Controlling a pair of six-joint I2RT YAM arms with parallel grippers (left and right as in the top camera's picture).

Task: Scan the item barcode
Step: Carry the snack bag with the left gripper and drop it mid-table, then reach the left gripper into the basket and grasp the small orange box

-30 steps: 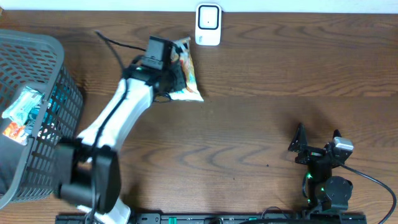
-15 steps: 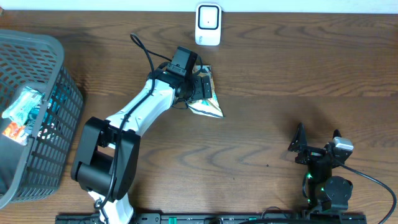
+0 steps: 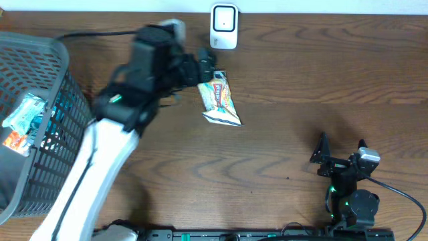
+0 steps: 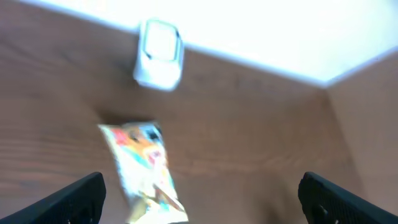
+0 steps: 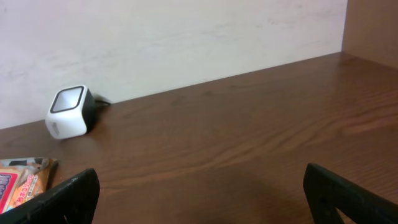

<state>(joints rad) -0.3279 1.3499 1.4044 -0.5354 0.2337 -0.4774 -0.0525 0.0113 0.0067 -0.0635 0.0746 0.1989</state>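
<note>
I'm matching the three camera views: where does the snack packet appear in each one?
Overhead: snack packet upper centre, just below the white scanner.
Left wrist: packet lower left, below the scanner.
Right wrist: packet bottom-left corner, cut off by the edge.
Shared landmark: the scanner.

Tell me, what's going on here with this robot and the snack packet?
The left pincer rises open, away from a snack packet lying on the table, just in front of a small white scanner. Nothing grips the packet. The right pincer sits open and idle. A grey basket holds more packets.
</note>
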